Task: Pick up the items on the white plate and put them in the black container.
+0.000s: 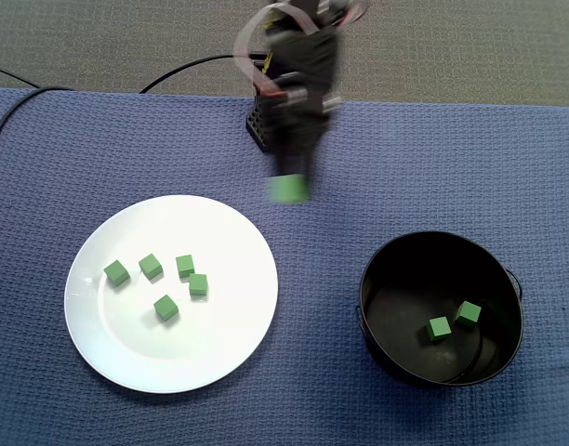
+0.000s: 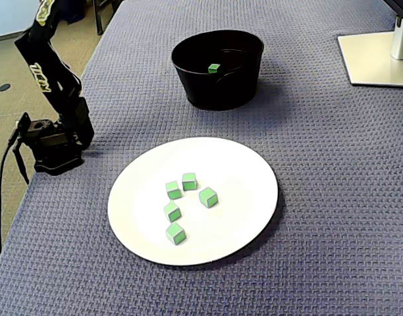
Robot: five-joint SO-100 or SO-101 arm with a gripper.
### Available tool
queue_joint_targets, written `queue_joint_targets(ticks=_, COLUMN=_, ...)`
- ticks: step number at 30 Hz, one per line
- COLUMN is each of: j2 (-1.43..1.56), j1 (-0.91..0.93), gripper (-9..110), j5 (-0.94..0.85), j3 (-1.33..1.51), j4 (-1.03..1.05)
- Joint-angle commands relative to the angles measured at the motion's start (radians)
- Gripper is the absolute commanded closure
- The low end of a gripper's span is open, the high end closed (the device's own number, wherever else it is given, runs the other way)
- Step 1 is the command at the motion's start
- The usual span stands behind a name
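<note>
A white plate [image 1: 224,279] lies at the left in a fixed view, with several green cubes [image 1: 165,308] near its middle. The black container [image 1: 366,297] stands to the right and holds two green cubes [image 1: 439,327]. My gripper [image 1: 286,190] hangs blurred above the cloth, past the plate's upper right rim, shut on a green cube [image 1: 286,191]. In the other fixed view, the plate [image 2: 244,174] is in front and the container [image 2: 214,92] behind it, with one cube [image 2: 214,68] showing inside. Only the arm [image 2: 53,85] appears there; the gripper is out of frame.
A blue-grey woven cloth [image 1: 433,167] covers the table. The arm's base [image 2: 53,150] sits at the cloth's edge, with black cables [image 1: 187,67] trailing off it. A white monitor stand [image 2: 379,56] rests beyond the container.
</note>
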Motion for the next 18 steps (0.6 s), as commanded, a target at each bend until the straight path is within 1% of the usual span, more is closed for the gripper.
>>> queue_joint_targets(ticks=1, j2=-0.101, j1=-0.302, gripper=102, j5=0.006, j3=-0.242, j4=0.064)
queue_joint_targets(ticks=3, j2=-0.199, j1=-0.383, gripper=102, j5=0.018, j3=-0.281, j4=0.066)
queue_joint_targets(ticks=6, j2=-0.374, j1=-0.456, gripper=102, j5=0.046, j3=-0.337, j4=0.101)
queue_joint_targets(ticks=9, j2=-0.551, j1=-0.491, gripper=102, j5=0.109, j3=-0.382, j4=0.149)
queue_joint_targets(ticks=13, j2=-0.782, j1=-0.529, gripper=102, j5=0.144, j3=-0.457, j4=0.233)
queue_joint_targets(ticks=18, j2=-0.922, j1=-0.571, gripper=102, j5=0.146, j3=-0.446, j4=0.255)
